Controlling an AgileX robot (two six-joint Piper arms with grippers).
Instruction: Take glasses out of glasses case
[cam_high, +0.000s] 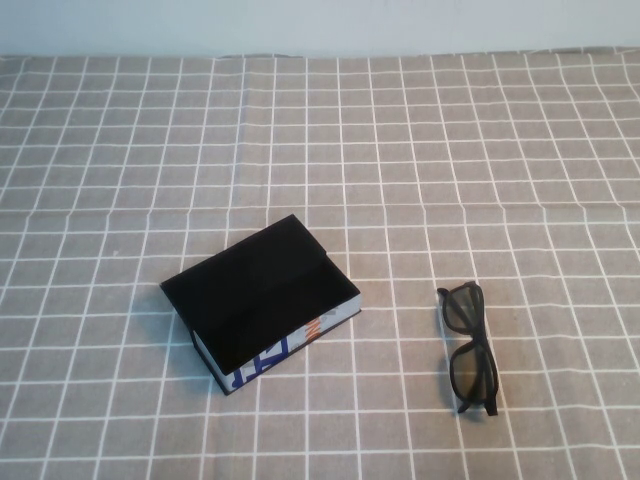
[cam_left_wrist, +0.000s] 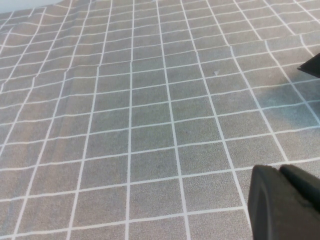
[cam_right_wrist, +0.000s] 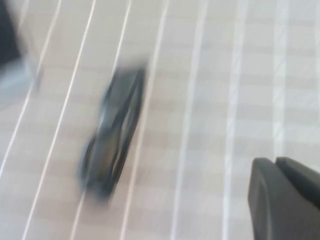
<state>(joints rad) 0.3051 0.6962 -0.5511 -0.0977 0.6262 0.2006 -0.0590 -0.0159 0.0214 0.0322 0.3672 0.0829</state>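
Observation:
The glasses case (cam_high: 258, 300) lies open on the checked cloth left of centre, a flat black box with a white side edge printed in blue and orange. The black glasses (cam_high: 470, 348) lie folded on the cloth to its right, outside the case and apart from it. Neither arm shows in the high view. My left gripper (cam_left_wrist: 280, 172) hangs over bare cloth, its fingers together and empty. My right gripper (cam_right_wrist: 275, 162) is above the cloth beside the glasses (cam_right_wrist: 112, 135), which look blurred there; its fingers are together and empty.
A grey cloth with a white grid (cam_high: 320, 150) covers the whole table, up to a pale wall at the back. A dark corner (cam_left_wrist: 312, 67) shows at the edge of the left wrist view; I cannot tell what it is.

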